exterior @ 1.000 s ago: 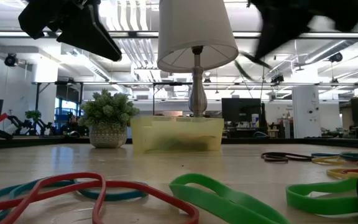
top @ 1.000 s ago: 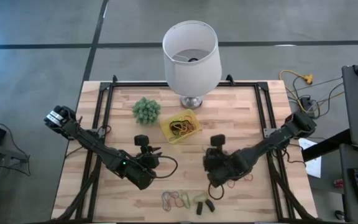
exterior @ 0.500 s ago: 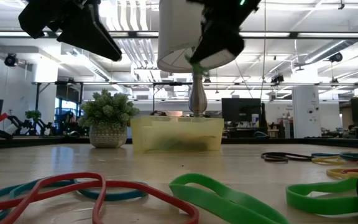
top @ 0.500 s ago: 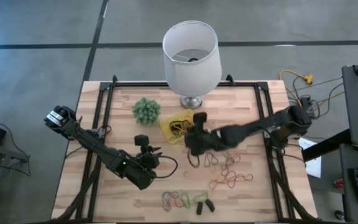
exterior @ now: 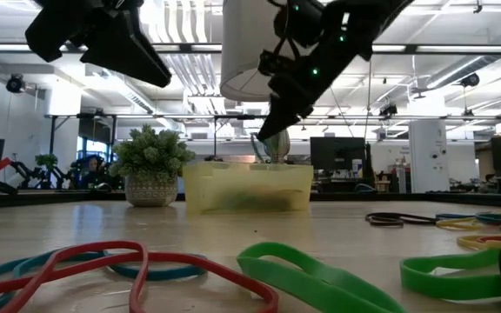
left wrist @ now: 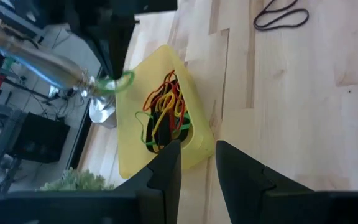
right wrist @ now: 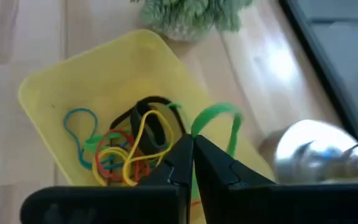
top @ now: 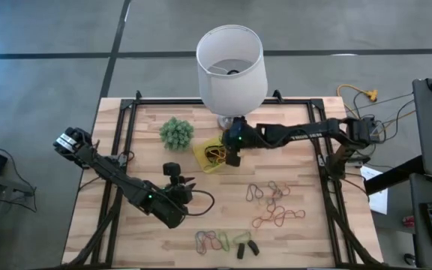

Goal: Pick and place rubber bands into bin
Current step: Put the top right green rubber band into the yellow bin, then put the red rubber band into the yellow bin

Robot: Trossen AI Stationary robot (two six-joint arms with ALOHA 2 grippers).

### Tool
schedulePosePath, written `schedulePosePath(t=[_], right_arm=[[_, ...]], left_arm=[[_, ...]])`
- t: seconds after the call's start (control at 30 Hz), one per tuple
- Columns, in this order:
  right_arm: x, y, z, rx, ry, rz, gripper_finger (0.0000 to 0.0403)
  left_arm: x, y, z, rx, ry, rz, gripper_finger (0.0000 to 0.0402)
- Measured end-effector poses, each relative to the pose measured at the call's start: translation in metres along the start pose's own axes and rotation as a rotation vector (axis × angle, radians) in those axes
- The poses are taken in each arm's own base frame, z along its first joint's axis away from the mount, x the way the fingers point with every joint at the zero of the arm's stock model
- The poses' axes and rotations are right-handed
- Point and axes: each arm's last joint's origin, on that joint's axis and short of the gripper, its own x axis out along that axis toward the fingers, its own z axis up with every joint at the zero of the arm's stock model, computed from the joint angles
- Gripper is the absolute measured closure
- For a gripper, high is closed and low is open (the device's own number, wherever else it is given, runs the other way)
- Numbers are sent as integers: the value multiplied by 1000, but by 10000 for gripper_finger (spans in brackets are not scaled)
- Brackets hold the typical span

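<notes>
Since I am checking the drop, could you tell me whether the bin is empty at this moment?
No, the bin already holds a tangle of rubber bands, and the right gripper pinches a green band above it.

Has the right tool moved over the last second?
Yes. In the high view the right tool has travelled from the near middle of the table up to the yellow bin beside the lamp, shut on a green rubber band.
</notes>
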Motion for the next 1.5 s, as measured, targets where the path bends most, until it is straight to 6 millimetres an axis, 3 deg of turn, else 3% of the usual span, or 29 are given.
schedulePosePath(t=[0.2,0.5,0.6,0.8,0.9,1.1,1.23,1.5], right_arm=[[5,-7,-13,75,35,86,358],[2,0,-12,23,25,124,272],[-2,8,-10,-14,12,139,257],[-22,39,-9,-128,6,210,245],[-36,60,-13,-185,37,256,249],[-67,103,-25,-224,63,352,262],[-82,128,-34,-250,49,318,270],[-105,154,-48,-287,-11,193,283]], left_arm=[[2,1,7,11,-34,1,317],[3,-1,13,-31,-90,-15,317],[4,-6,13,-42,-76,-147,317],[8,-31,13,-49,-45,-589,317],[12,-45,14,-53,-56,-718,317],[25,-70,9,-44,-53,-774,317],[37,-84,2,-30,-28,-781,317],[48,-100,-2,-47,-7,-797,317]])
